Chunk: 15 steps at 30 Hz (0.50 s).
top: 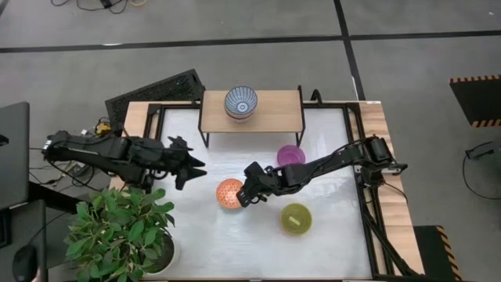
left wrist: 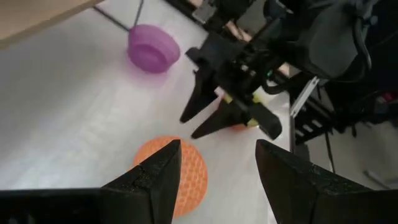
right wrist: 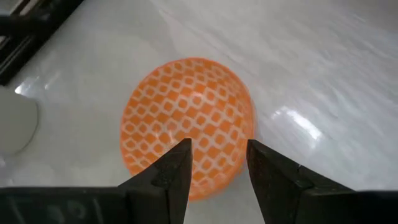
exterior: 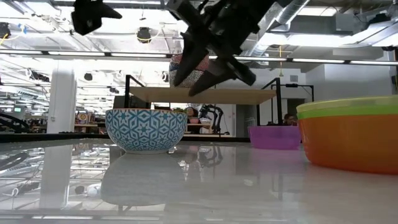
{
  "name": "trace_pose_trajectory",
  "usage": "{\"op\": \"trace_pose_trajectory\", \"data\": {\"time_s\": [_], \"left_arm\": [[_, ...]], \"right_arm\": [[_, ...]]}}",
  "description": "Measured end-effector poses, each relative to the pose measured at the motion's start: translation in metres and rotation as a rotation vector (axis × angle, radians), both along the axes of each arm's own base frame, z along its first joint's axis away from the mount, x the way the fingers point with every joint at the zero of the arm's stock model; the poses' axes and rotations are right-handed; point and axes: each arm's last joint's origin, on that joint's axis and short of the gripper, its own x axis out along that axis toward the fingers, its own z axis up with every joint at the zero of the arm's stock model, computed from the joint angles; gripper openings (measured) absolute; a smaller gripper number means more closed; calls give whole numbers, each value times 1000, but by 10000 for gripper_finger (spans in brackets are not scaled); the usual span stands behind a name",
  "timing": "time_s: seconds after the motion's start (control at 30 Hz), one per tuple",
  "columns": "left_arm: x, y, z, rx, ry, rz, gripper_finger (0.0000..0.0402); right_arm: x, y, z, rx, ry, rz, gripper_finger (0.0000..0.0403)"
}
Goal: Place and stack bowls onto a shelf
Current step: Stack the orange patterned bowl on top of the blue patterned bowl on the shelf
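I have the right gripper [top: 242,190] spread just above the orange bowl [top: 228,193], its fingers [right wrist: 176,165] over the rim. The left gripper [top: 196,166] hangs spread near that bowl, empty.

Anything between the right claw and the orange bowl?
Nothing visible. The right claw hangs open right above the orange bowl, fingers straddling its near rim. The left claw waits off to the side, apart.

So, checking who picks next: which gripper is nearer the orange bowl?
Right. The right gripper hangs open at the orange bowl's rim; the left gripper waits farther off.
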Motion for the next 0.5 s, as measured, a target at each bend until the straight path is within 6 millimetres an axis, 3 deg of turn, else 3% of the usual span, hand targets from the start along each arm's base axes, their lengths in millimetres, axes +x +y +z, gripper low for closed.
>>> {"op": "trace_pose_trajectory", "data": {"time_s": [0.3,0.5], "left_arm": [[-14,3,2,4,10,27,190],[-12,3,-3,13,55,26,190]], "right_arm": [[15,4,-18,-58,159,35,168],[16,3,-17,-79,152,50,168]]}}
